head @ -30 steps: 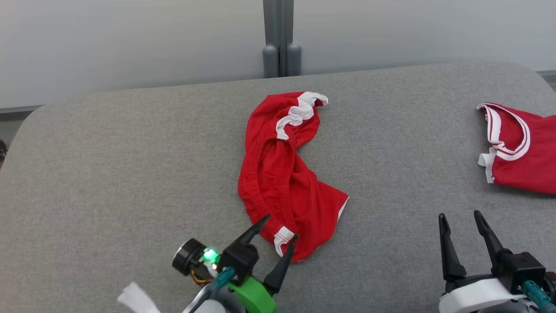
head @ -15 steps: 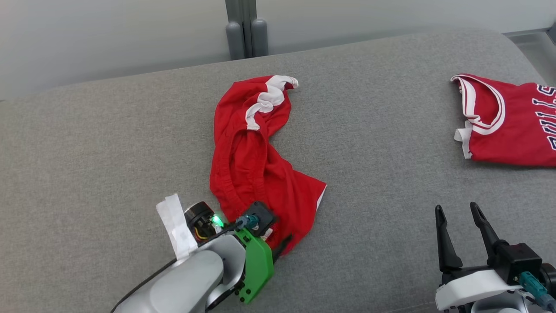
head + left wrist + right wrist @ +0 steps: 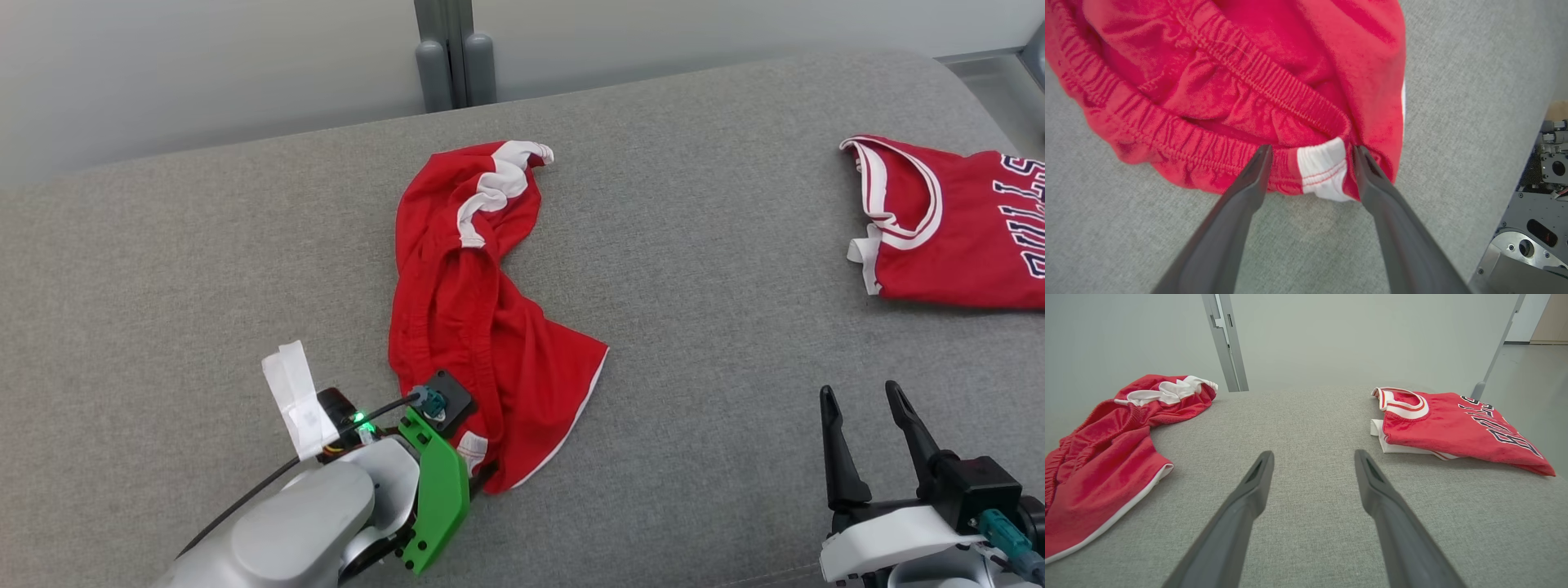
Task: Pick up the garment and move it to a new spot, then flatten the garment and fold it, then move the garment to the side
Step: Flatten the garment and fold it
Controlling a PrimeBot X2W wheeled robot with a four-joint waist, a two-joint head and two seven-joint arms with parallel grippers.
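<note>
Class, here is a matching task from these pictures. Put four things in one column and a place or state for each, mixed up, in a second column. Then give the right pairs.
Column one:
1. shorts
2. jersey
3. left gripper
4. right gripper

Column two:
A. open over bare grey cushion, holding nothing
B. crumpled, mid-cushion
C. lying at the cushion's right end, lettering showing
D. open, straddling a white waistband patch

Pairs: 1-B; 2-C; 3-D; 4-A
</note>
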